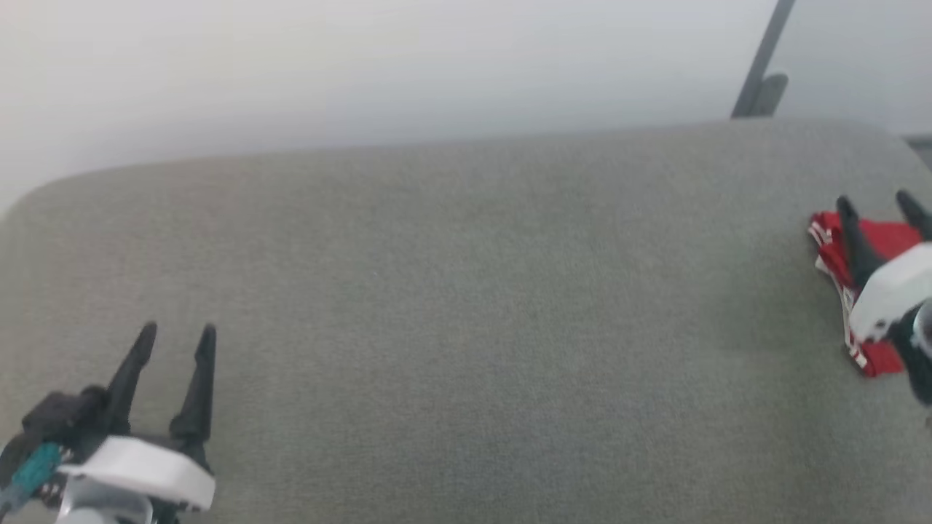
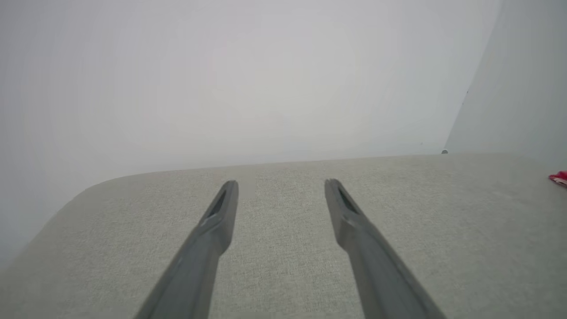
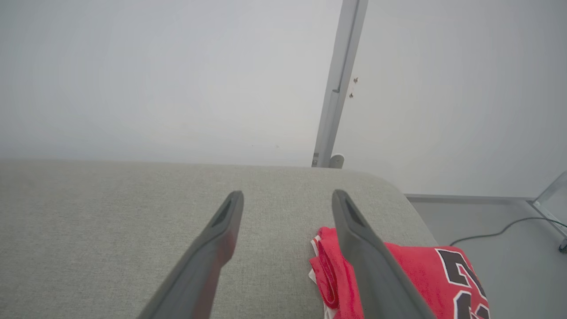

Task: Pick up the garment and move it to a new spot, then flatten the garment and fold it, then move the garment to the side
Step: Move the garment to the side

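The garment, a red shirt with white-striped trim, lies folded at the far right edge of the grey upholstered surface. Black white-edged print shows on the garment in the right wrist view. My right gripper hovers over it, open, with nothing between its fingers; one finger crosses in front of the cloth. My left gripper stands open at the lower left, far from the shirt. A red sliver of the garment peeks in at the left wrist view's right edge.
A pale wall runs behind the surface, with a grey upright post near the right rear corner. Past the right edge lies grey floor with a dark cable. Open cushion spreads between my two grippers.
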You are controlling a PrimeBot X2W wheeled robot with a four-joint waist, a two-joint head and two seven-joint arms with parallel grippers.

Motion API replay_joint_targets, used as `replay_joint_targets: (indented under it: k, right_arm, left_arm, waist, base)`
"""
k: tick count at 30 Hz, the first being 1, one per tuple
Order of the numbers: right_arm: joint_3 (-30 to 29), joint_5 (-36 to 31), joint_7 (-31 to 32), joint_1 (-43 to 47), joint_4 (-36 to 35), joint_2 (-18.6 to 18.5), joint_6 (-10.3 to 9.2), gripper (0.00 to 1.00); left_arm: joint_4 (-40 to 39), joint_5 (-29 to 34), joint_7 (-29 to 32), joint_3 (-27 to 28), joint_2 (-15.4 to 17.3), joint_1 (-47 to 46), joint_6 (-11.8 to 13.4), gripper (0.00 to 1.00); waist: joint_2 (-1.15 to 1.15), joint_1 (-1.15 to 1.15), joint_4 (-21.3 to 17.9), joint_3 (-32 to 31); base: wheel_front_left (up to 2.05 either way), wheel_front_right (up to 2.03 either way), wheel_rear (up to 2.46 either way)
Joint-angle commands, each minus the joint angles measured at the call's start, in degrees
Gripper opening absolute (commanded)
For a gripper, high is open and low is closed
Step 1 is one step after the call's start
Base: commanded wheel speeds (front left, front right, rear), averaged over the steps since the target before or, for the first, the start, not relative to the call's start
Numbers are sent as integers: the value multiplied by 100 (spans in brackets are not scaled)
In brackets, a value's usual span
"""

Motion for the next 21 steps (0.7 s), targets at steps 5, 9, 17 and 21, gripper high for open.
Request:
replay_joint_targets:
  k: [5, 9, 17, 21]
  right_arm:
    - [-218, -100, -234, 756, -470, 114, 1, 100]
    - [-491, -248, -292, 1340, -880, 265, 1, 100]
    - [-1159, -519, -120, 2389, -1850, 803, 1, 100]
    - [-1438, -702, 59, 2800, -2309, 1055, 1, 100]
  left_arm:
    - [-114, 103, -24, 273, -30, 438, -7, 100]
    - [-225, 105, -24, 429, -64, 676, -7, 100]
    - [-322, -22, -24, 529, -136, 953, -7, 100]
    - [-289, -115, -24, 516, -150, 1017, -8, 100]
  waist:
    - [0, 0, 254, -394]
    - [0, 0, 311, -480]
    - [0, 0, 341, -581]
    - [0, 0, 308, -597]
  base:
    - [0, 0, 0]
    - [0, 0, 0]
    - [0, 0, 0]
    - [0, 0, 0]
